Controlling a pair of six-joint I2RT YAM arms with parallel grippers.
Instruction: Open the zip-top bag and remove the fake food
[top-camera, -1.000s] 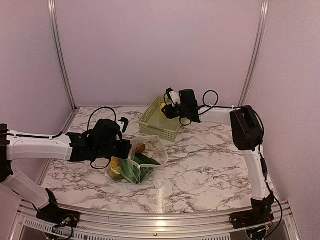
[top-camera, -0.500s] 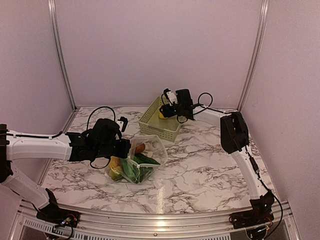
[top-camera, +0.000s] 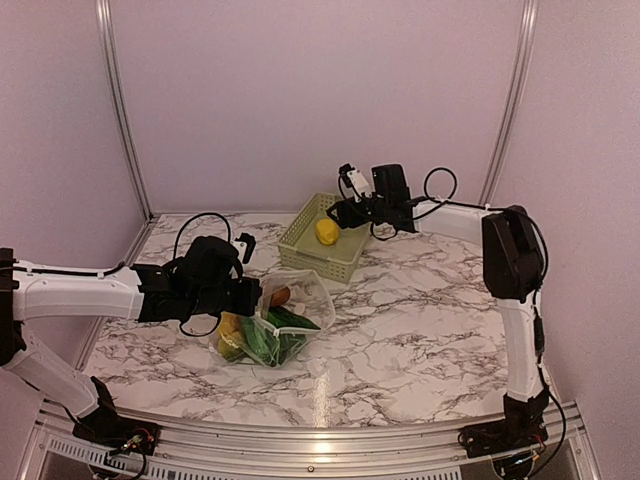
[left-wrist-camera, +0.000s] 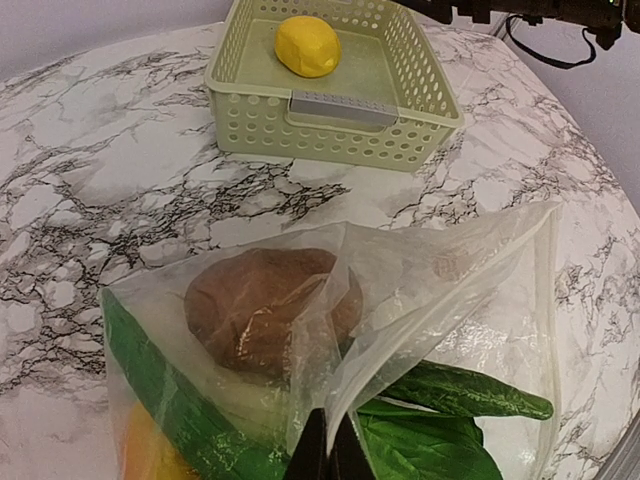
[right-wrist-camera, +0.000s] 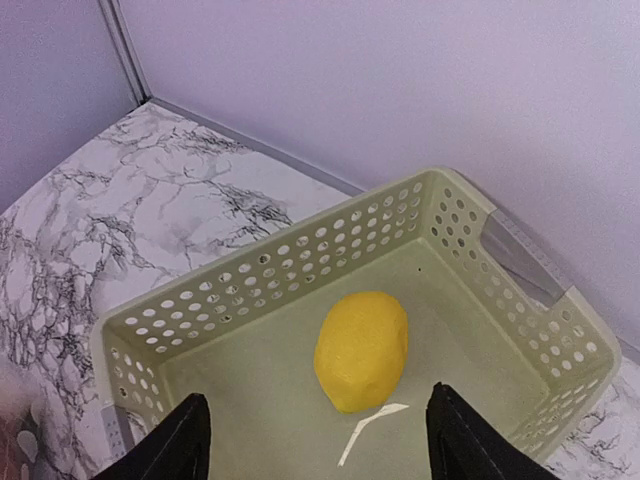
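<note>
Film of the zip-top bag (left-wrist-camera: 450, 270) is pinched between the closed fingers of the left hand (left-wrist-camera: 330, 455), and the bag's mouth stands open. Inside lie a brown piece (left-wrist-camera: 265, 310), dark green pieces (left-wrist-camera: 450, 395) and an orange-yellow piece (left-wrist-camera: 150, 455). The bag rests left of centre, near a pale green slotted basket (top-camera: 318, 258) that stands just beyond it, the two apart. A yellow lemon (right-wrist-camera: 360, 348) lies on the basket's floor. The right hand (right-wrist-camera: 315, 440) hangs over the basket's far right side, fingers spread wide, the lemon below the gap. A black cable (top-camera: 195, 225) loops over the left arm. The surface (top-camera: 420, 320) is glossy white marble pattern with grey veins. Lilac walls (top-camera: 320, 90) close it in on three sides, with aluminium posts (top-camera: 120, 110) in the far corners and a metal rail (top-camera: 300, 440) along the near edge.
</note>
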